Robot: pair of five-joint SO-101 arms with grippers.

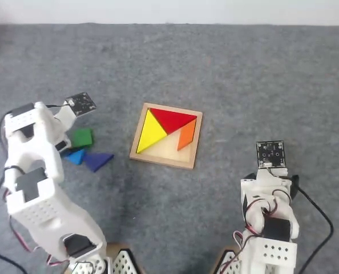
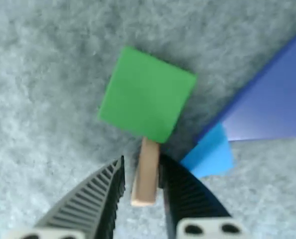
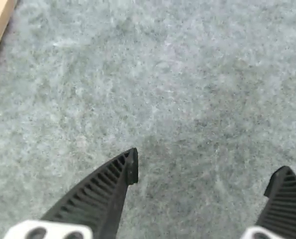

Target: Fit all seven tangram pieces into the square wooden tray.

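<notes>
Beside green square (image 2: 147, 94), left claw (image 2: 142, 167) pinches tan piece (image 2: 146, 181).

A fuzzy grey felt (image 1: 243, 74) covers the whole counter (image 1: 306, 85) from edge to edge of the frame, its nap mottled lighter and darker. Along the top of the high view, a plain pale strip of wall (image 1: 169, 10) sits behind the counter's far edge.

High camera looks down; left wrist camera, close, shares green square (image 1: 81, 137).
</notes>
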